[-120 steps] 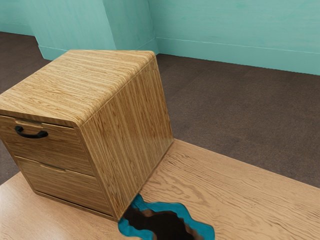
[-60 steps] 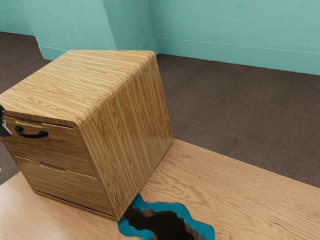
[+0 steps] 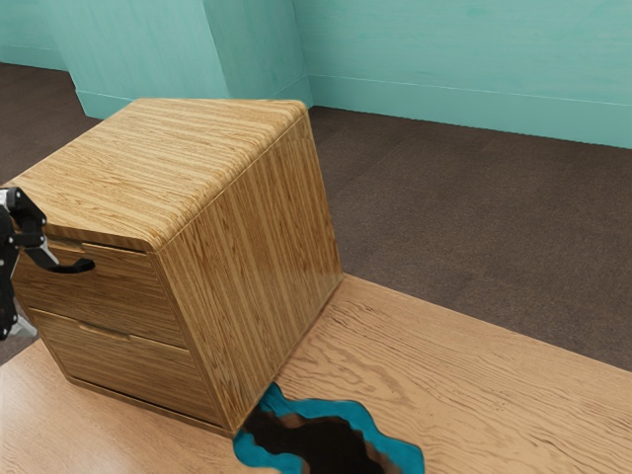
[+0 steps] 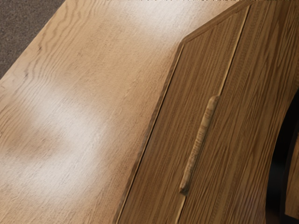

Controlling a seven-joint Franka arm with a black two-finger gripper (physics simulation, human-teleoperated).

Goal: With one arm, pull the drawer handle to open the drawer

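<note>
A wooden two-drawer cabinet [image 3: 178, 188] stands on the wooden table [image 3: 474, 385]. Its top drawer [image 3: 109, 286] carries a black curved handle [image 3: 69, 266] near the exterior view's left edge and looks shut, flush with the cabinet front. My black gripper [image 3: 22, 265] comes in at that left edge, right in front of the handle's left end. Its fingers stand apart, one finger [image 3: 32, 229] above the handle and the other low down, so it is open. In the wrist view I see the cabinet front [image 4: 224, 93] close up, with a wooden pull strip [image 4: 200, 140] on it.
The lower drawer [image 3: 128, 365] sits below the top one. A dark hole with a teal rim [image 3: 326, 439] lies in the table by the cabinet's front corner. Brown carpet [image 3: 474, 217] and teal walls [image 3: 444, 49] lie behind. Bare tabletop [image 4: 70, 116] spreads before the cabinet.
My gripper has come into the exterior view from the left edge and moved right, up to the top drawer's handle. The cabinet and drawers have not moved.
</note>
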